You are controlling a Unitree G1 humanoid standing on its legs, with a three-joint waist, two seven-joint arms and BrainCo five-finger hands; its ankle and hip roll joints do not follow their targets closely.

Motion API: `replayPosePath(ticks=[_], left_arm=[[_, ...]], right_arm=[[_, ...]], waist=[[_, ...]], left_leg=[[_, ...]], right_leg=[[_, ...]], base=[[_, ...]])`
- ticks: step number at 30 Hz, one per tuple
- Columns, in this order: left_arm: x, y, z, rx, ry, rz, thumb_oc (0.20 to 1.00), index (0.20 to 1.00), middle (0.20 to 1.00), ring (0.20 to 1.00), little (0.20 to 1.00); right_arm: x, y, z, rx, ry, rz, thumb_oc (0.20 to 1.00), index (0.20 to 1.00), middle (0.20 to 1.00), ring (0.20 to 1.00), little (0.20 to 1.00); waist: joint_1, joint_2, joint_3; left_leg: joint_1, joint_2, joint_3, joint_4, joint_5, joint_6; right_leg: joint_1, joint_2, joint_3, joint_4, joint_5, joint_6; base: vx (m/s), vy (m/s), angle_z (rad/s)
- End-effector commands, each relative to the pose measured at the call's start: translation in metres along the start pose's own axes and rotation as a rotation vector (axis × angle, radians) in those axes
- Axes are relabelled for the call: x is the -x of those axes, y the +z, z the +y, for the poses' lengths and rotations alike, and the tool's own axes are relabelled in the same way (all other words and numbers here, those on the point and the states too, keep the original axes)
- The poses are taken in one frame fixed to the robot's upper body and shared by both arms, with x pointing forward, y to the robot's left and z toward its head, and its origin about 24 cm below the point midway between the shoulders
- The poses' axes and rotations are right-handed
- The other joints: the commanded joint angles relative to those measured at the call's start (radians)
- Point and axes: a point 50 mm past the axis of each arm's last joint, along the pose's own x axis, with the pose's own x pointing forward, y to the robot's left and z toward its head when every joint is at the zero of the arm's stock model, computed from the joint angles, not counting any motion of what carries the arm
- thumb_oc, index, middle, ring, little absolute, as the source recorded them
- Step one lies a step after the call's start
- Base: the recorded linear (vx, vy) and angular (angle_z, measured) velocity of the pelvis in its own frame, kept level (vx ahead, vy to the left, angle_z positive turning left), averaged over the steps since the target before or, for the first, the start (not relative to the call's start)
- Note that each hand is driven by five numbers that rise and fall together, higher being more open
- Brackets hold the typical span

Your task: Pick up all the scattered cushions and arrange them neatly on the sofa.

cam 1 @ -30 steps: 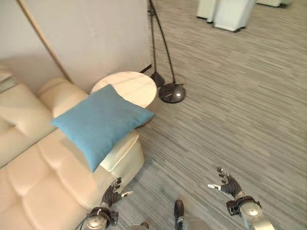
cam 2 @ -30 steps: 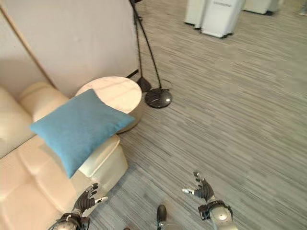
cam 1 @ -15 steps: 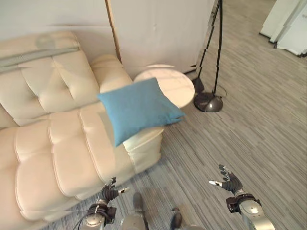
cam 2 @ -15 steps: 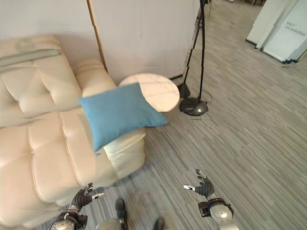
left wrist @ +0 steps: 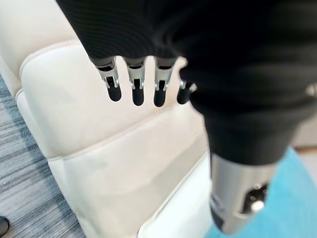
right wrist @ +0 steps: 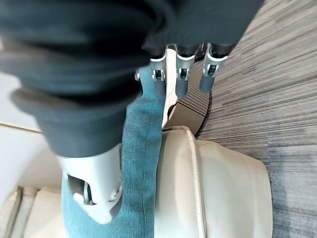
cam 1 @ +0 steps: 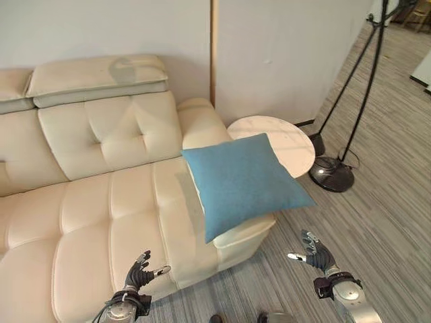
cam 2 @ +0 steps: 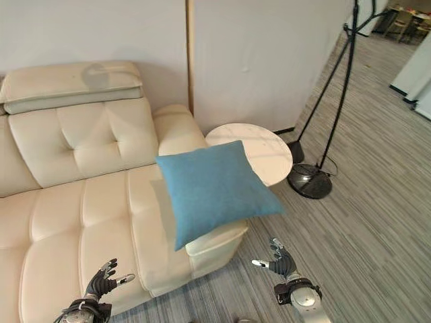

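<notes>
A blue square cushion (cam 1: 242,182) lies tilted on the right armrest of the cream leather sofa (cam 1: 87,202), one corner jutting over the floor. It shows edge-on in the right wrist view as the cushion (right wrist: 141,163). My left hand (cam 1: 138,274) hangs low in front of the sofa seat, fingers relaxed and empty. My right hand (cam 1: 316,254) hovers over the floor just right of the armrest, open and empty, apart from the cushion. In the left wrist view the left hand (left wrist: 136,89) has straight fingers over the sofa's seat edge.
A round pale side table (cam 1: 279,141) stands behind the armrest against a white partition. A black floor lamp base (cam 1: 331,173) with thin poles sits to its right. Grey striped carpet (cam 1: 384,222) spreads to the right.
The camera has swung left, so the whole scene has shifted right and more of the sofa shows. Both hands stay low, open and empty; the cushion rests in the same place.
</notes>
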Motion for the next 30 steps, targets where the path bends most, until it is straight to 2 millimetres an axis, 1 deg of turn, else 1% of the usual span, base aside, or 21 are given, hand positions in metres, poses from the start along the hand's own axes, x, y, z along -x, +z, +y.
replayPosePath(ticks=[1, 2, 3, 4, 6, 7, 9, 12, 13, 14, 17, 18, 19, 20, 21, 22, 24, 26, 27, 28, 30], left_arm=[[-0.006, 0.029, 0.004, 0.021, 0.014, -0.137, 1.000, 1.000, 1.000, 1.000, 1.000], [-0.006, 0.029, 0.003, 0.021, 0.014, -0.137, 1.000, 1.000, 1.000, 1.000, 1.000], [-0.007, 0.035, 0.004, 0.014, 0.012, -0.161, 1.000, 1.000, 1.000, 1.000, 1.000], [-0.007, 0.037, 0.003, 0.007, 0.002, -0.170, 1.000, 1.000, 1.000, 1.000, 1.000], [-0.007, 0.037, 0.001, -0.004, -0.009, -0.174, 1.000, 1.000, 1.000, 1.000, 1.000], [-0.007, 0.039, 0.000, -0.009, -0.017, -0.180, 1.000, 1.000, 1.000, 1.000, 1.000], [-0.006, 0.041, -0.003, -0.004, -0.029, -0.189, 1.000, 1.000, 1.000, 1.000, 1.000], [-0.008, 0.045, -0.004, -0.006, -0.031, -0.202, 1.000, 1.000, 1.000, 1.000, 1.000], [-0.011, 0.051, -0.004, -0.008, -0.032, -0.214, 1.000, 1.000, 1.000, 1.000, 1.000], [-0.014, 0.056, -0.004, -0.014, -0.030, -0.222, 1.000, 1.000, 1.000, 1.000, 1.000], [-0.018, 0.061, -0.002, -0.028, -0.020, -0.229, 1.000, 1.000, 1.000, 1.000, 1.000], [-0.025, 0.074, 0.001, -0.034, -0.002, -0.249, 1.000, 1.000, 1.000, 1.000, 1.000], [-0.034, 0.092, 0.003, -0.018, 0.017, -0.279, 1.000, 1.000, 1.000, 1.000, 1.000], [-0.037, 0.101, 0.002, -0.014, 0.016, -0.299, 1.000, 1.000, 1.000, 1.000, 1.000], [-0.042, 0.113, 0.003, 0.001, 0.034, -0.316, 1.000, 1.000, 1.000, 1.000, 1.000], [-0.046, 0.124, 0.004, 0.021, 0.050, -0.335, 1.000, 1.000, 1.000, 1.000, 1.000], [-0.051, 0.136, 0.004, 0.042, 0.058, -0.347, 1.000, 1.000, 1.000, 1.000, 1.000], [-0.055, 0.151, 0.003, 0.060, 0.062, -0.369, 1.000, 1.000, 1.000, 1.000, 1.000], [-0.058, 0.159, 0.004, 0.065, 0.066, -0.377, 1.000, 1.000, 1.000, 1.000, 1.000], [-0.058, 0.159, 0.004, 0.065, 0.066, -0.378, 1.000, 1.000, 1.000, 1.000, 1.000], [-0.062, 0.182, 0.006, 0.079, 0.075, -0.411, 1.000, 1.000, 1.000, 1.000, 1.000]], right_arm=[[-0.007, 0.028, -0.030, 0.050, -0.111, -0.124, 1.000, 1.000, 1.000, 1.000, 1.000], [-0.007, 0.028, -0.030, 0.051, -0.112, -0.124, 1.000, 1.000, 1.000, 1.000, 1.000], [-0.006, 0.034, -0.038, 0.080, -0.136, -0.145, 1.000, 1.000, 1.000, 1.000, 1.000], [-0.006, 0.037, -0.043, 0.095, -0.150, -0.155, 1.000, 1.000, 1.000, 1.000, 1.000], [-0.005, 0.040, -0.053, 0.115, -0.173, -0.167, 1.000, 1.000, 1.000, 1.000, 1.000], [-0.004, 0.044, -0.057, 0.138, -0.179, -0.180, 1.000, 1.000, 1.000, 1.000, 1.000], [-0.005, 0.056, -0.064, 0.186, -0.177, -0.221, 1.000, 1.000, 1.000, 1.000, 1.000], [-0.006, 0.064, -0.066, 0.216, -0.160, -0.243, 1.000, 1.000, 1.000, 1.000, 1.000], [-0.010, 0.070, -0.066, 0.233, -0.131, -0.251, 1.000, 1.000, 1.000, 1.000, 1.000], [-0.013, 0.074, -0.066, 0.256, -0.110, -0.252, 1.000, 1.000, 1.000, 1.000, 1.000], [-0.018, 0.074, -0.064, 0.254, -0.086, -0.233, 1.000, 1.000, 1.000, 1.000, 1.000], [-0.025, 0.074, -0.064, 0.227, -0.080, -0.210, 1.000, 1.000, 1.000, 1.000, 1.000], [-0.031, 0.067, -0.064, 0.168, -0.092, -0.166, 1.000, 1.000, 1.000, 1.000, 1.000], [-0.033, 0.067, -0.066, 0.156, -0.100, -0.155, 1.000, 1.000, 1.000, 1.000, 1.000], [-0.037, 0.069, -0.067, 0.130, -0.112, -0.147, 1.000, 1.000, 1.000, 1.000, 1.000], [-0.042, 0.071, -0.068, 0.113, -0.125, -0.138, 1.000, 1.000, 1.000, 1.000, 1.000], [-0.050, 0.077, -0.065, 0.065, -0.132, -0.134, 1.000, 1.000, 1.000, 1.000, 1.000], [-0.060, 0.089, -0.060, 0.028, -0.135, -0.145, 1.000, 1.000, 1.000, 1.000, 1.000], [-0.066, 0.098, -0.053, 0.019, -0.119, -0.159, 1.000, 1.000, 1.000, 1.000, 1.000], [-0.067, 0.098, -0.053, 0.019, -0.119, -0.160, 1.000, 1.000, 1.000, 1.000, 1.000], [-0.077, 0.116, -0.050, 0.012, -0.123, -0.176, 1.000, 1.000, 1.000, 1.000, 1.000]], waist=[[-0.032, -0.016, 0.038], [-0.033, -0.014, 0.039], [-0.042, -0.019, 0.047], [-0.046, -0.030, 0.042], [-0.049, -0.044, 0.025], [-0.048, -0.048, 0.018], [-0.047, -0.052, -0.003], [-0.045, -0.053, -0.008], [-0.042, -0.056, -0.018], [-0.038, -0.058, -0.020], [-0.039, -0.057, -0.027], [-0.041, -0.060, -0.026], [-0.049, -0.063, -0.023], [-0.054, -0.064, -0.019], [-0.056, -0.067, -0.002], [-0.055, -0.074, 0.015], [-0.061, -0.065, 0.016], [-0.061, -0.061, 0.033], [-0.060, -0.060, 0.043], [-0.060, -0.060, 0.043], [-0.057, -0.060, 0.056]], left_leg=[[-0.038, 0.062, -0.119, 0.040, -0.039, -0.074], [-0.036, 0.063, -0.121, 0.041, -0.041, -0.075], [-0.023, 0.063, -0.144, 0.054, -0.060, -0.082], [-0.015, 0.060, -0.156, 0.061, -0.076, -0.088], [0.001, 0.063, -0.159, 0.075, -0.096, -0.101], [0.002, 0.069, -0.160, 0.084, -0.101, -0.105], [0.013, 0.094, -0.153, 0.081, -0.105, -0.124], [0.009, 0.109, -0.148, 0.090, -0.105, -0.137], [0.016, 0.128, -0.139, 0.083, -0.099, -0.152], [0.014, 0.137, -0.136, 0.081, -0.092, -0.160], [0.024, 0.150, -0.130, 0.065, -0.086, -0.167], [0.015, 0.161, -0.123, 0.058, -0.075, -0.175], [-0.007, 0.179, -0.080, 0.045, -0.053, -0.187], [-0.021, 0.186, -0.064, 0.045, -0.043, -0.189], [-0.055, 0.194, -0.039, 0.054, -0.024, -0.193], [-0.101, 0.198, -0.033, 0.075, -0.008, -0.195], [-0.116, 0.198, -0.037, 0.039, -0.006, -0.190], [-0.143, 0.197, -0.045, 0.025, 0.004, -0.187], [-0.166, 0.192, -0.046, 0.022, 0.010, -0.183], [-0.167, 0.192, -0.046, 0.022, 0.010, -0.183], [-0.208, 0.186, -0.041, 0.010, 0.024, -0.176]], right_leg=[[0.094, 0.040, 0.078, -0.175, 0.121, 0.039], [0.097, 0.041, 0.077, -0.176, 0.121, 0.039], [0.075, 0.029, 0.082, -0.209, 0.144, 0.047], [0.084, 0.023, 0.090, -0.226, 0.149, 0.046], [0.110, 0.016, 0.074, -0.250, 0.168, 0.041], [0.124, 0.017, 0.071, -0.263, 0.170, 0.037], [0.163, 0.028, 0.048, -0.290, 0.164, 0.030], [0.187, 0.034, 0.030, -0.301, 0.155, 0.022], [0.212, 0.043, 0.009, -0.316, 0.140, 0.012], [0.220, 0.045, -0.003, -0.319, 0.133, 0.008], [0.236, 0.051, -0.019, -0.327, 0.120, -0.001], [0.241, 0.052, -0.037, -0.328, 0.106, -0.007], [0.239, 0.045, -0.071, -0.337, 0.098, -0.010], [0.241, 0.042, -0.083, -0.342, 0.096, -0.010], [0.236, 0.033, -0.094, -0.342, 0.097, -0.011], [0.226, 0.026, -0.096, -0.339, 0.099, -0.013], [0.195, 0.031, -0.098, -0.336, 0.102, -0.011], [0.148, 0.039, -0.081, -0.327, 0.109, -0.011], [0.108, 0.042, -0.067, -0.317, 0.116, -0.012], [0.107, 0.042, -0.067, -0.317, 0.116, -0.012], [0.041, 0.045, -0.037, -0.297, 0.127, -0.014]], base=[[0.11, -0.114, 0.34], [0.18, -0.183, 0.59], [0.18, -0.202, 0.60], [0.26, -0.298, 0.57], [0.20, -0.241, 0.31], [0.19, -0.243, 0.33], [0.19, -0.245, 0.16], [0.11, -0.135, 0.24], [0.19, -0.230, 0.25], [0.18, -0.183, 0.13], [0.11, -0.083, 0.20], [0.08, -0.091, 0.31], [0.09, -0.091, 0.98], [-0.03, -0.035, 1.05], [-0.09, -0.001, 1.05], [-0.10, 0.011, 0.52], [-0.03, 0.016, 0.39], [-0.08, 0.034, 0.04], [-0.09, 0.039, 0.01], [-0.10, 0.046, -0.01], [-0.10, 0.069, -0.08]])
